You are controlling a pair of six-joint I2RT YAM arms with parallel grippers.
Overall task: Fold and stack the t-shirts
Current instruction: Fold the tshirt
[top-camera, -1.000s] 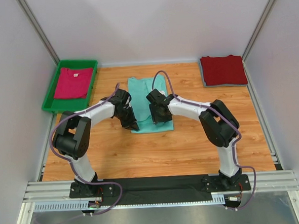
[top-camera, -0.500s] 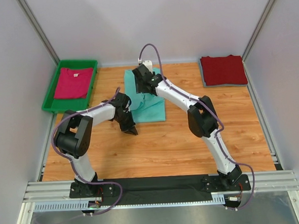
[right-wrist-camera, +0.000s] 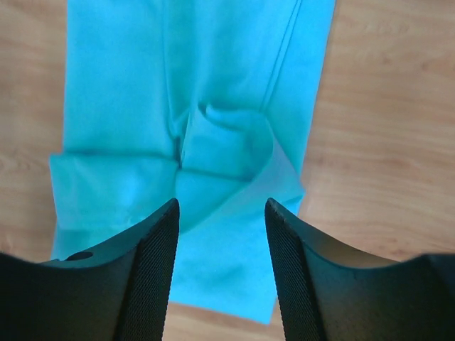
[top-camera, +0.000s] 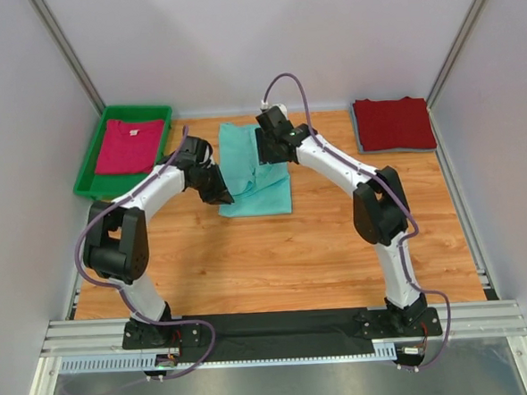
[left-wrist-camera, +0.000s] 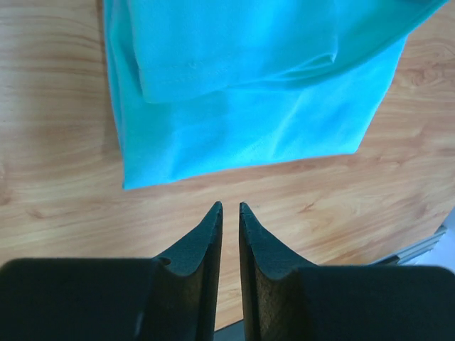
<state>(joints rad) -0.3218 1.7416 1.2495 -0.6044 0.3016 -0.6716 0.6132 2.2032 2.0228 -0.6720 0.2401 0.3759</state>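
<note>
The mint-teal t-shirt (top-camera: 265, 194) lies folded into a narrow strip at the middle of the table, with a loose flap turned over on top (right-wrist-camera: 234, 142). My right gripper (top-camera: 271, 152) hovers over its far half, open and empty (right-wrist-camera: 222, 206). My left gripper (top-camera: 222, 196) sits at the shirt's near left edge. Its fingers stand a narrow slit apart over bare wood with nothing between them (left-wrist-camera: 229, 207), and the teal cloth (left-wrist-camera: 249, 99) lies just ahead. The dark red t-shirt (top-camera: 393, 123) lies folded at the back right. The magenta-pink t-shirt (top-camera: 130, 145) lies in the tray.
A green plastic tray (top-camera: 89, 175) stands at the back left against the wall. Grey walls close in the table (top-camera: 276, 259) on the left, right and back. The arms' bases and a metal rail run along the near edge.
The right gripper moved toward the far end, and the whole shirt slid a little toward the back. The left gripper moved away from the near edge to the shirt's left side.
</note>
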